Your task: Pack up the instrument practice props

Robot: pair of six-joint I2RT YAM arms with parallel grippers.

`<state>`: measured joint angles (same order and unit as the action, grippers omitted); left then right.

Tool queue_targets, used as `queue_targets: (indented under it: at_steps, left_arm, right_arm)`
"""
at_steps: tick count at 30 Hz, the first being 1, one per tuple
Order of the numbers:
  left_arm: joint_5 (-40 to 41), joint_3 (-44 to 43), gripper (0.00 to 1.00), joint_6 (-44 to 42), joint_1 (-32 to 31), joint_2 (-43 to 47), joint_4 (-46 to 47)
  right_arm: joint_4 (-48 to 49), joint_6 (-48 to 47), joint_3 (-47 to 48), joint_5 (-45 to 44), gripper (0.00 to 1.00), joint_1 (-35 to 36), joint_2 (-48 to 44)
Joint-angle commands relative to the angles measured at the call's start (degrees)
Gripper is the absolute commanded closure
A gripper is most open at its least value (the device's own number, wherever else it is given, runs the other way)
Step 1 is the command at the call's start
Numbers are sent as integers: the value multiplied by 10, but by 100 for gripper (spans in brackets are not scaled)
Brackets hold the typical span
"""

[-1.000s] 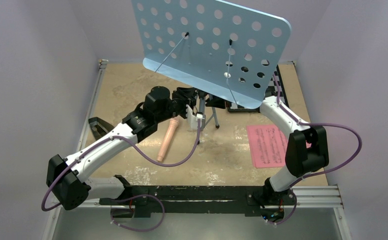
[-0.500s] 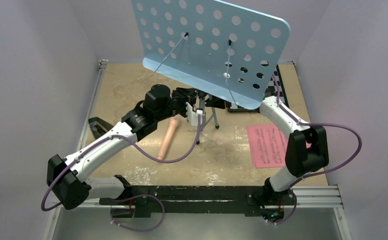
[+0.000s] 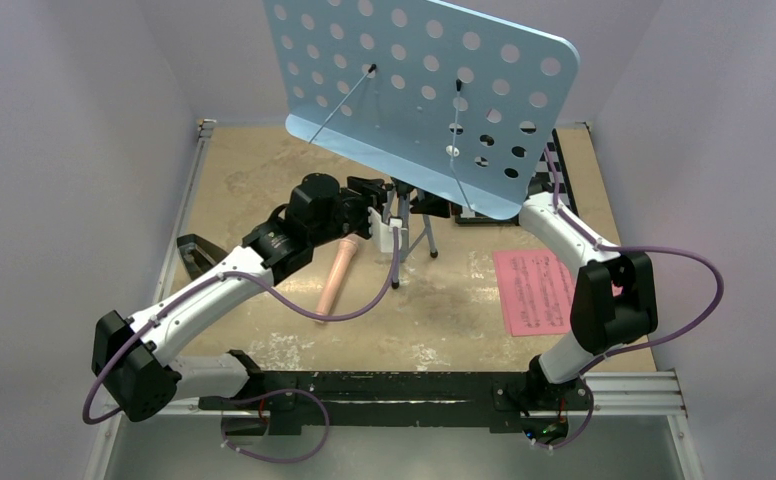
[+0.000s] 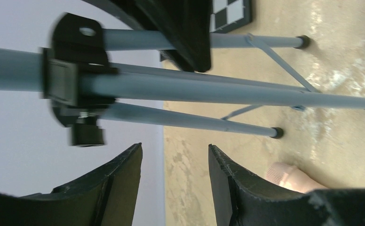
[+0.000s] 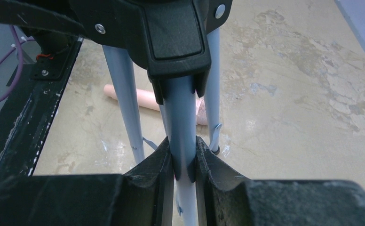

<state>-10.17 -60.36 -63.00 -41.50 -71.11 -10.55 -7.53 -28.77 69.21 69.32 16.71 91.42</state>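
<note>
Nothing packed yet: stand [image 3: 396, 140] up, recorder [image 3: 334, 280] and pages [image 3: 534, 292] out; right tool [image 5: 183, 160] pinches the stand, left tool [image 4: 173, 174] open, empty.

A: Room under the stand [image 3: 424, 90]?
B: Tight. It overhangs mid-desk [image 3: 254, 170]. Three legs [image 4: 194, 121] splay below, and the right gripper [image 5: 183, 157] is clamped on the pole [image 5: 180, 108].
A: Left approach?
B: Crowded: the left gripper [image 4: 173, 174], jaws apart, is just beside the legs, with the recorder [image 3: 336, 275] lying close by. Far-left desk offers open passage.
</note>
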Motion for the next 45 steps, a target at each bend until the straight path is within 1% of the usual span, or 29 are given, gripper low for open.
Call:
queue_targets:
  at_steps: [1,3,6,7,11,12,15,16,20,27,29,32,35,39,42,45]
  left_arm:
    - [-32,21,42,-14,2,16,-24]
    - [-53,47,42,-37,3,29,-5]
    - [-59,80,40,-65,2,44,57]
    - [-52,86,40,-70,2,43,69]
    - [21,103,38,-65,1,27,136]
    - [39,113,36,-66,1,25,161]
    - [76,161,23,-82,2,17,285]
    - [82,170,21,-92,2,10,316]
    - [91,177,21,-89,2,-7,393]
    - [57,193,23,-66,3,-6,484]
    - [41,193,24,-51,3,-2,498]
    - [-7,203,27,-42,4,15,483]
    - [-34,203,31,-28,6,26,439]
    - [-67,191,39,-10,13,38,353]
    - [-80,191,41,-8,15,42,333]
    - [-91,192,42,-17,15,44,329]
  right_arm:
    - [-61,-17,-1,-67,100,0,1]
    - [-67,-28,2,-71,100,-1,2]
    - [-77,-35,7,-70,100,-1,3]
    - [-79,-37,8,-70,100,0,4]
    - [-83,-40,9,-71,100,-1,3]
    - [-85,-42,8,-71,100,0,3]
    - [-93,-49,9,-75,100,-1,4]
    - [-100,-53,9,-76,100,0,4]
    - [-130,-65,19,-75,100,0,6]
    - [-164,-68,43,-77,100,3,15]
    - [-167,-70,44,-79,100,4,15]
    - [-179,-74,52,-81,100,7,19]
    - [-189,-80,59,-81,100,8,20]
    - [-195,-84,63,-81,100,8,21]
    - [-195,-86,65,-81,100,7,20]
    - [-195,-87,65,-83,100,8,22]
